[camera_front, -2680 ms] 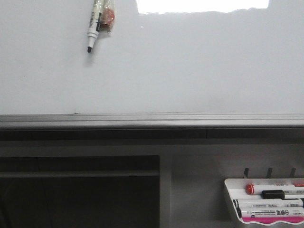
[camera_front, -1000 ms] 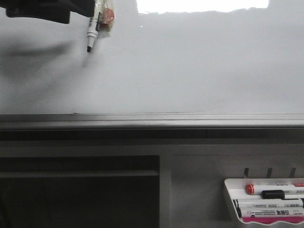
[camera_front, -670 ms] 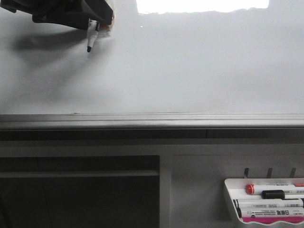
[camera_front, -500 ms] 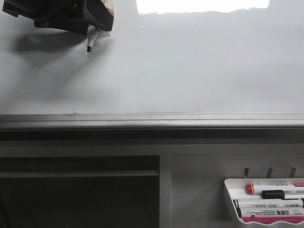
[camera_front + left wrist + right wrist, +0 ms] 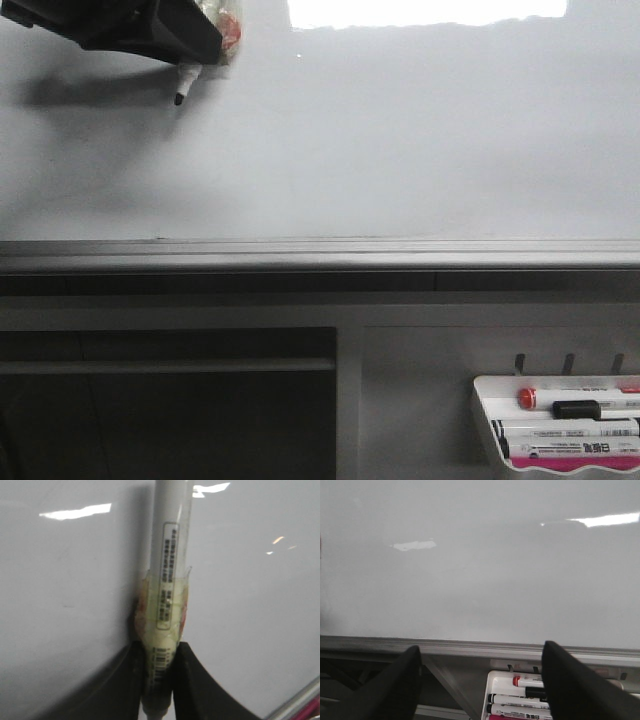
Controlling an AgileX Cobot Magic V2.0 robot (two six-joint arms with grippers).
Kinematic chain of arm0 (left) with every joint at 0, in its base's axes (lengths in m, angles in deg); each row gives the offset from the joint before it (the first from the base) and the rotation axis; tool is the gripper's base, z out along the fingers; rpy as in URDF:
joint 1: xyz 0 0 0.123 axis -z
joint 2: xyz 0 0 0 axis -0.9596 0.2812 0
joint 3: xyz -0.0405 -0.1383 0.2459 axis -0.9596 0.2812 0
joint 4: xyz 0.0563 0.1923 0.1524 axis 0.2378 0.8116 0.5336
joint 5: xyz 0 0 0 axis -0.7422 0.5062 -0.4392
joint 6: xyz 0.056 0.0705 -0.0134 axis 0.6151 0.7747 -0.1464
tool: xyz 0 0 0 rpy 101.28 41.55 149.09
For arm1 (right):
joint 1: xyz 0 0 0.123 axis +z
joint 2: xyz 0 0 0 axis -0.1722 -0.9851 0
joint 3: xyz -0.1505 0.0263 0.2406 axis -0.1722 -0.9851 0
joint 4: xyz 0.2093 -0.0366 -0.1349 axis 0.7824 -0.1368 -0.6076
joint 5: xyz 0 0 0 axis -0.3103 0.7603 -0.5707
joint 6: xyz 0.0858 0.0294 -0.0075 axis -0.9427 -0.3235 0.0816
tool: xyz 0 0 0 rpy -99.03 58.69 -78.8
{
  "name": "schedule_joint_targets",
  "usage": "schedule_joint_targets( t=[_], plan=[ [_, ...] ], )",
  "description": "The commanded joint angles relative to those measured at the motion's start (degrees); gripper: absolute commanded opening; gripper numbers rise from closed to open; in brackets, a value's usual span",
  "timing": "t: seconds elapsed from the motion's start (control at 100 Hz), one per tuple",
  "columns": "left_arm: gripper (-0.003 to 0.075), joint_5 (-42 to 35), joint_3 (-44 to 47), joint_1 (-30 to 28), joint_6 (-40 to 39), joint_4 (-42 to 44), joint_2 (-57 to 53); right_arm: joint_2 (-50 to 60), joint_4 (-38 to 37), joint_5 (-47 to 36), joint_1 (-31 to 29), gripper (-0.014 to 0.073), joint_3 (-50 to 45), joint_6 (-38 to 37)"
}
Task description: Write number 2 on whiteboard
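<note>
The whiteboard [image 5: 400, 130] is a glossy pale grey board with a grey rail [image 5: 320, 255] along its lower edge. No number 2 shows on it; the surface is blank. A white marker [image 5: 181, 88] with a black tip points down at the board's upper left. My left gripper [image 5: 195, 45] covers most of it there. In the left wrist view my left gripper [image 5: 157, 680] is shut on the marker [image 5: 169, 555], around its taped part, against the whiteboard [image 5: 250, 580]. My right gripper [image 5: 480, 680] is open and empty, facing the whiteboard [image 5: 480, 580], and is out of the front view.
A red round piece [image 5: 229, 30] is wrapped in clear plastic on the marker's upper part. A small white tray [image 5: 484, 400] with several markers hangs below the rail at the lower right; it also shows in the right wrist view [image 5: 495, 680]. A dark recess lies under the rail at the left.
My left gripper came in from the left at the top, closed around the hanging marker, and the marker's tip has shifted slightly left and up.
</note>
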Motion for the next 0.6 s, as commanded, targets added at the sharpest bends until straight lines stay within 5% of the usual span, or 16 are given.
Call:
schedule_joint_targets(
  t=[0.0,0.31,0.59],
  plan=[
    [-0.0020,3.94,-2.11,0.65,0.07,3.63,-4.08,-0.97,1.45,-1.73,0.22,0.0445,2.53,1.30],
    [-0.0020,20.90,-2.33,8.97,-0.04,20.94,-6.24,-11.96,27.14,11.94,4.28,0.0445,11.13,29.04],
    [-0.0020,20.95,-2.33,16.82,-0.60,29.76,-6.15,-23.82,28.44,23.43,4.80,0.0445,22.67,31.74]
  ],
)
